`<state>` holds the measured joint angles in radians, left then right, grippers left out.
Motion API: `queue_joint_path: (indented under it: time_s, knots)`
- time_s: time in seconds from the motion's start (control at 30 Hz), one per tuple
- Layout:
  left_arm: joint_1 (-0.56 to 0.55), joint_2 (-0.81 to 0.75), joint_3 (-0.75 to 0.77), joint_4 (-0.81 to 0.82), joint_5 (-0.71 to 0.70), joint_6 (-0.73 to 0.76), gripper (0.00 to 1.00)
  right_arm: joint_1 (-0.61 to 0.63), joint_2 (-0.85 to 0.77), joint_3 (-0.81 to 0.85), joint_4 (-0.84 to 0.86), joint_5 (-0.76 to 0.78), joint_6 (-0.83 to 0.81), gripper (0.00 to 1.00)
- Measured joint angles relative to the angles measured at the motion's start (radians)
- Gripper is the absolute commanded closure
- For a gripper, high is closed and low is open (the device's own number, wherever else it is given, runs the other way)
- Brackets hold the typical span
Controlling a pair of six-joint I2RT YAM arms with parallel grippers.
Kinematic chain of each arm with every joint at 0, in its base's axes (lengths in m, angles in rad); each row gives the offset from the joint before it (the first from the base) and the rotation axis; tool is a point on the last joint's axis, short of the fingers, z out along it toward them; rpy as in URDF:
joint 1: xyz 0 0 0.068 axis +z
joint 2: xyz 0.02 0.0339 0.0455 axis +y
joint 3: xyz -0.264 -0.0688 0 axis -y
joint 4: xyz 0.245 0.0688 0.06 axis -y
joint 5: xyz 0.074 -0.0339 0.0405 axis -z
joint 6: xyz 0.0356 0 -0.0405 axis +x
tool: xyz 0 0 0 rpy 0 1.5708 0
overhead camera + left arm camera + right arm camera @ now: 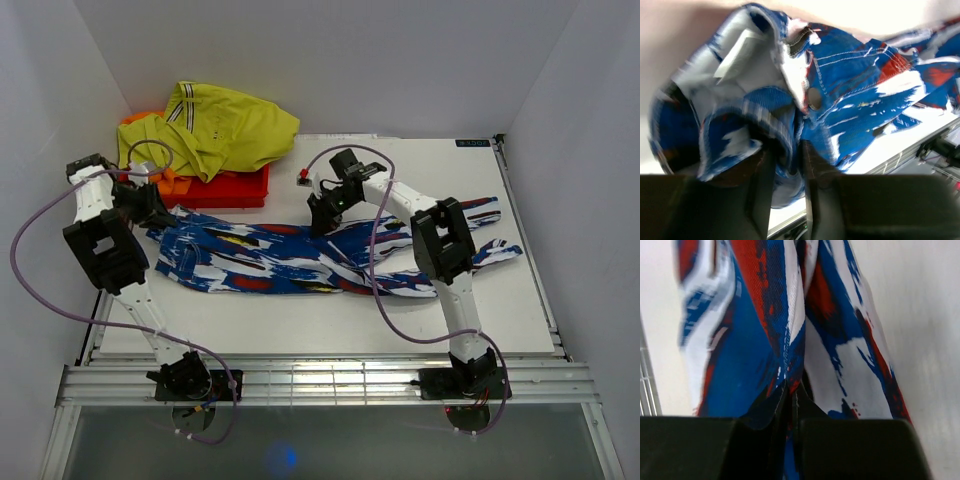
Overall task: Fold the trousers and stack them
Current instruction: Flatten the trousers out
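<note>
Blurred waistband of the trousers [855, 85]

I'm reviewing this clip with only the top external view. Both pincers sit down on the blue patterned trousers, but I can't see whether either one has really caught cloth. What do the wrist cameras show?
Observer: In the right wrist view, the right pincer is closed on a raised fold of the trousers, right along a stitched seam.
Reviewer: And the left one?
Observer: The left pincer has a thick bunch of cloth clamped between its fingers, so they stand a little apart.
Reviewer: Which end of the garment is that?
Observer: The waist end: a round button and a pale inner label show just above the grip.
</note>
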<state>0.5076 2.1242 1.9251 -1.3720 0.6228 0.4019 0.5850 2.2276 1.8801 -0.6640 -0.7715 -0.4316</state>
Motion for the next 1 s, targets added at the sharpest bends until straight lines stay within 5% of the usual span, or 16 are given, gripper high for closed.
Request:
queue_joint_path:
  time_s: [0.27, 0.5, 0.6, 0.67, 0.77, 1.0]
  knots:
    - [-0.048, 0.039, -0.025, 0.159, -0.044, -0.047, 0.4, 0.005, 0.118, -0.003, -0.072, 0.124, 0.022, 0.92]
    - [-0.006, -0.225, -0.3, 0.208, -0.134, 0.073, 0.36, 0.057, 0.115, 0.02, -0.066, 0.237, 0.058, 0.92]
    - [0.036, -0.326, -0.428, 0.2, -0.146, 0.121, 0.36, 0.072, 0.112, 0.021, -0.059, 0.264, 0.071, 0.78]
    - [0.067, -0.346, -0.481, 0.2, -0.145, 0.142, 0.36, 0.077, 0.108, 0.021, -0.062, 0.269, 0.081, 0.55]
    - [0.106, -0.33, -0.542, 0.218, -0.141, 0.169, 0.36, 0.084, 0.09, 0.019, -0.07, 0.272, 0.082, 0.38]
    - [0.105, -0.238, -0.575, 0.318, -0.098, 0.204, 0.36, 0.08, 0.009, -0.02, -0.068, 0.327, 0.037, 0.36]
